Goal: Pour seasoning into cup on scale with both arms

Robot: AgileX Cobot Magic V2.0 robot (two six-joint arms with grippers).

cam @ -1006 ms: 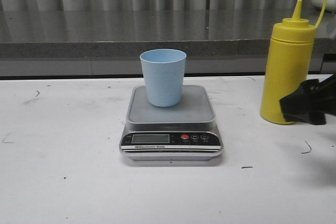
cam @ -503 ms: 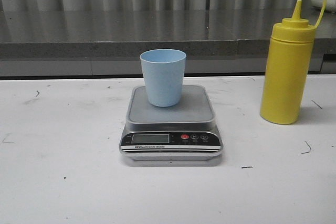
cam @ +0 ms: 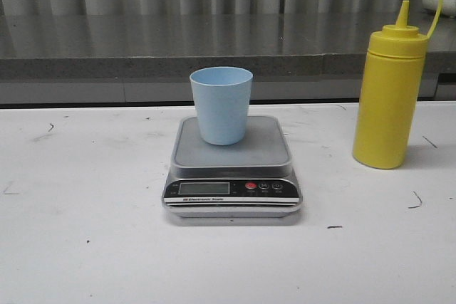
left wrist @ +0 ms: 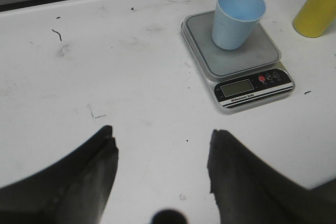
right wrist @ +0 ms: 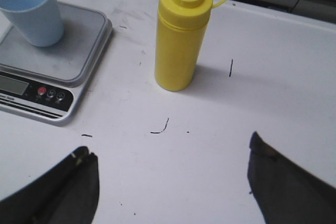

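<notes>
The pale blue cup (cam: 221,105) stands upright on the grey platform of the silver scale (cam: 232,169) at the table's middle; both also show in the left wrist view, cup (left wrist: 237,17) on scale (left wrist: 236,61), and in the right wrist view, cup (right wrist: 31,8) on scale (right wrist: 50,66). The yellow seasoning bottle (cam: 389,95) stands upright to the right of the scale, nozzle uncapped, cap strap hanging off. My left gripper (left wrist: 161,142) is open over bare table, well short of the scale. My right gripper (right wrist: 170,153) is open, apart from the seasoning bottle (right wrist: 181,38). Neither arm shows in the front view.
A grey ledge (cam: 214,55) runs along the table's back edge, with a curtain behind it. The white tabletop (cam: 85,233) carries small dark scuff marks.
One second ago my right gripper's black tip stood in front of the bottle's lower right in the front view. It has since drawn back out of that view. Cup, scale and bottle have not moved.
</notes>
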